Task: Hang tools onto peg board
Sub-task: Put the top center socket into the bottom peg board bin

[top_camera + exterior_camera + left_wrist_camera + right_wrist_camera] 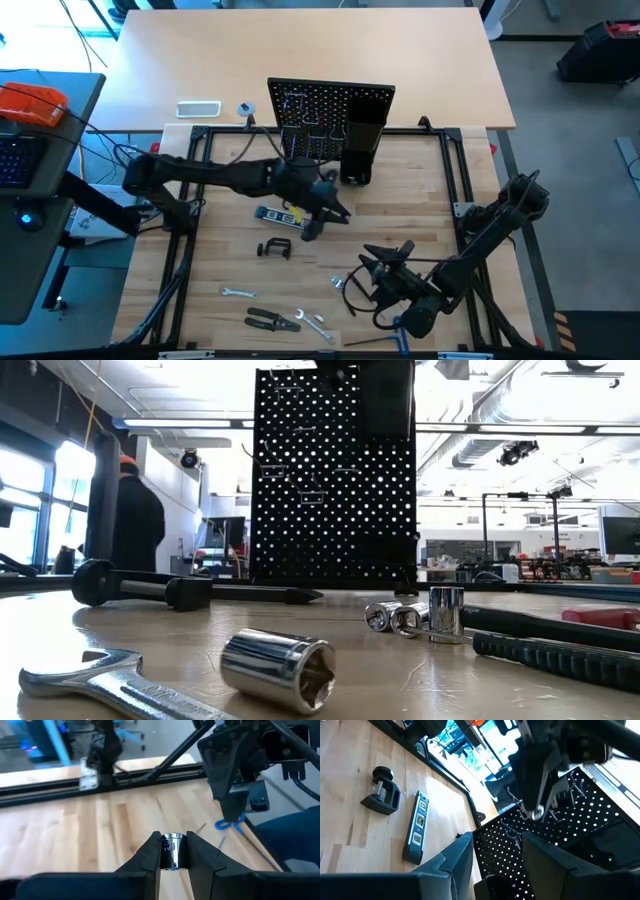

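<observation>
Nearest us in the low view: a loose chrome socket [278, 670] and a silver wrench [100, 682] on the table, more small sockets [405, 617] behind, then the peg board [333, 475] upright at the far edge.

From above, the right gripper [372, 265] waits high over the near right part of the table, fingers spread with nothing between them. We see pliers [271, 320] and wrenches [238, 293] near the front edge, the C-clamp [274, 249] mid-table, the level [279, 216] just beyond it.

The left gripper [322, 215] works mid-table, just in front of the peg board [331, 122]. In its wrist view the fingers [200, 857] are pinched onto a small chrome socket bit [172, 851], its long axis running along the fingers, tip poking forward.

Key relation as we judge it: the board and its black box-shaped holder [357, 150] lie just beyond the left gripper, away from the front edge. The left arm is much nearer the board than the right. The bit likely needs carrying forward and up to the holder or a hook; we can't tell which.
</observation>
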Motion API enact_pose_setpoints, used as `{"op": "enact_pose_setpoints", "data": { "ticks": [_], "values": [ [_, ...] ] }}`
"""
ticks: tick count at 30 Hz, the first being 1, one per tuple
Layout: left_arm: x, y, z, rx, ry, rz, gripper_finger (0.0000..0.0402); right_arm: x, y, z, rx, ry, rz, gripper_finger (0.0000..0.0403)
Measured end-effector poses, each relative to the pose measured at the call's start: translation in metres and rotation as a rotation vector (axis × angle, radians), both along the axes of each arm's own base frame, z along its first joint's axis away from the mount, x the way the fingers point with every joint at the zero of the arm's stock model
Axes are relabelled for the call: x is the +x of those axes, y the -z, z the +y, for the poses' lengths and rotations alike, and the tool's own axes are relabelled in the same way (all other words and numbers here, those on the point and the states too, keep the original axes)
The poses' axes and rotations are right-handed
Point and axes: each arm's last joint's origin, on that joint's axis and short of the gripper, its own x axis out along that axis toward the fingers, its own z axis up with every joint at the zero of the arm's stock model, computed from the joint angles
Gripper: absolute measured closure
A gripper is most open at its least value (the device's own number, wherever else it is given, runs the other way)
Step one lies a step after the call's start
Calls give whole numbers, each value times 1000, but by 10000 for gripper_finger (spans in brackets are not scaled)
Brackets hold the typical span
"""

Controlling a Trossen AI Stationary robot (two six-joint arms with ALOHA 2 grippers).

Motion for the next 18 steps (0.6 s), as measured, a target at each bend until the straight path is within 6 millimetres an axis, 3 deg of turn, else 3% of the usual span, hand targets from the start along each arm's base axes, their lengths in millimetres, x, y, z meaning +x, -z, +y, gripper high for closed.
{"op": "enact_pose_setpoints", "data": {
  "ticks": [18],
  "values": [
    [-119, -73, -23, 143, -278, 50, 350, 17, -4, -15, 17, -58, 81, 242]
  ]
}}
